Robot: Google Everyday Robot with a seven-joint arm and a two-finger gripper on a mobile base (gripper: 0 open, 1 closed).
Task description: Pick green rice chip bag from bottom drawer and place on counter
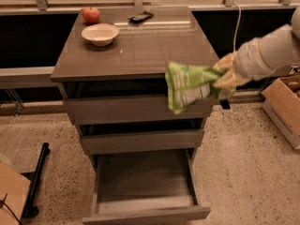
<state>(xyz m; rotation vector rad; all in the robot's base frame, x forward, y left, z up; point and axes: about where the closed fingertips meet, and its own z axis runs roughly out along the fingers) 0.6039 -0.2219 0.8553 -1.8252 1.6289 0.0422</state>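
Apple (91, 14), bowl (100, 33) at desk (154, 48) far-left corner; right side free for landing. Bottom drawer (145, 182) open, bag out. Green rice chip bag (187, 84) dangles off front-right corner. End effector (221, 78) clamps bag's right edge for carry.

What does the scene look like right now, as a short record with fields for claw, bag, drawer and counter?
green rice chip bag: held in the air by the cabinet's upper right front, not on the counter
claw: right of the cabinet, shut on the bag
bottom drawer: pulled open, bag not inside
counter: bowl, apple and dark flat object toward its back
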